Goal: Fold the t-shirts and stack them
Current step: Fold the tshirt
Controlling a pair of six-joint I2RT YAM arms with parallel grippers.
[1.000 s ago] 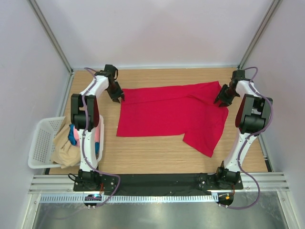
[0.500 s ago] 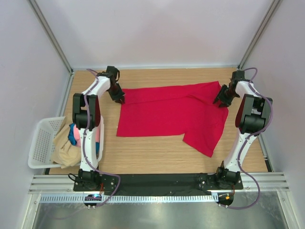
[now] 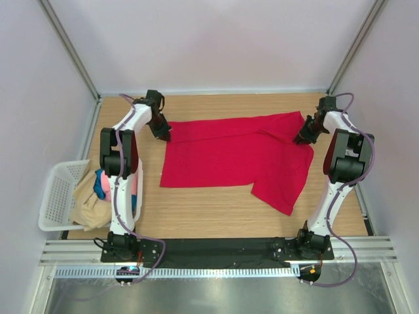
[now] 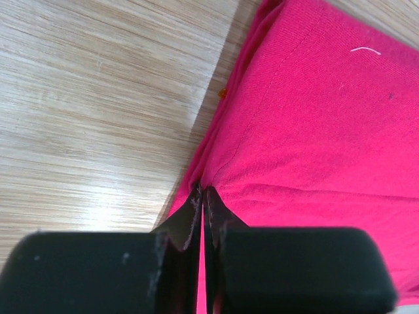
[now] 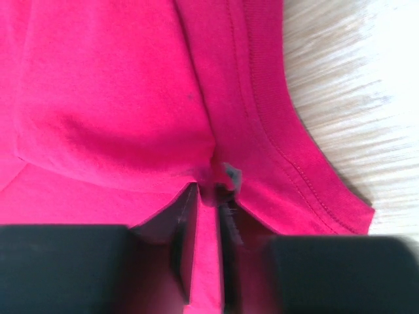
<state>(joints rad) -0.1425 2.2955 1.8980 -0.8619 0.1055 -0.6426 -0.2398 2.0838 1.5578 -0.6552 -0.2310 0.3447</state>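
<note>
At the far left corner of the cloth, our left gripper [image 4: 202, 199] is clenched hard on the hem of the red t-shirt [image 3: 226, 154], with a thin fold of fabric caught between the tips. Across the table [image 3: 209, 212], our right gripper [image 5: 208, 190] has its jaws drawn narrow around a pucker of the same shirt, close to the collar band, so we read it as pinching the cloth too.

Between these 2 grips the red t-shirt lies flat on the wood, far edge running from one arm to the other. 1 sleeve juts toward the near right, and the edge of a fold runs across the middle, so it is not fully smooth.

We judge the task to be near its start: only the far side of this shirt is folded over and no stack stands on the table. The other shirts [image 3: 91, 193], beige, blue and pink, sit crumpled in the white basket [image 3: 54, 196] at the left, waiting their turn.
</note>
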